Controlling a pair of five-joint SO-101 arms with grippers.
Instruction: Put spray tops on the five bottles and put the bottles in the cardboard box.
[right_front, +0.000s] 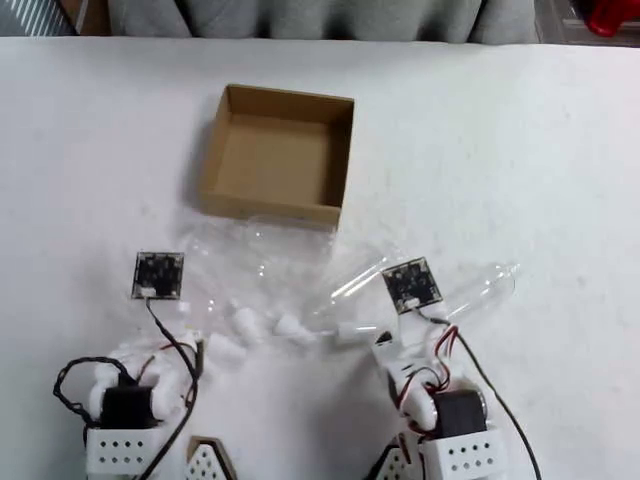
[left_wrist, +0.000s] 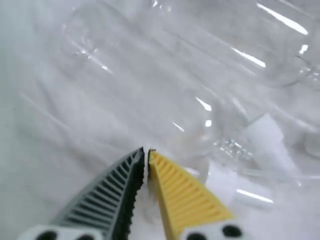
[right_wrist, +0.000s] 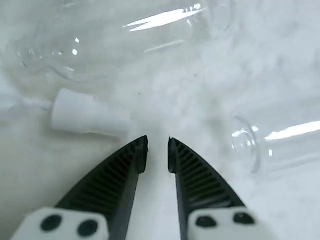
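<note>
Several clear plastic bottles (right_front: 352, 284) lie on their sides on the white table, between the cardboard box (right_front: 225, 160) and the two arms. A few white spray tops (right_front: 246, 321) lie loose just in front of them. My left gripper (left_wrist: 146, 151) is shut with nothing in it, its grey and yellow fingers pointing at clear bottles (left_wrist: 210, 65); a spray top (left_wrist: 264, 136) lies off to one side. My right gripper (right_wrist: 156, 143) stands narrowly open and holds nothing. It is just short of a white spray top (right_wrist: 87, 119), with a bottle (right_wrist: 125, 35) beyond and another bottle's mouth (right_wrist: 246, 142) beside it.
The cardboard box stands open and holds nothing, at the table's far middle. One bottle (right_front: 475, 288) stretches out to the right of the right arm (right_front: 440, 400). The left arm (right_front: 130, 395) sits at the near left. Bare table lies to both sides.
</note>
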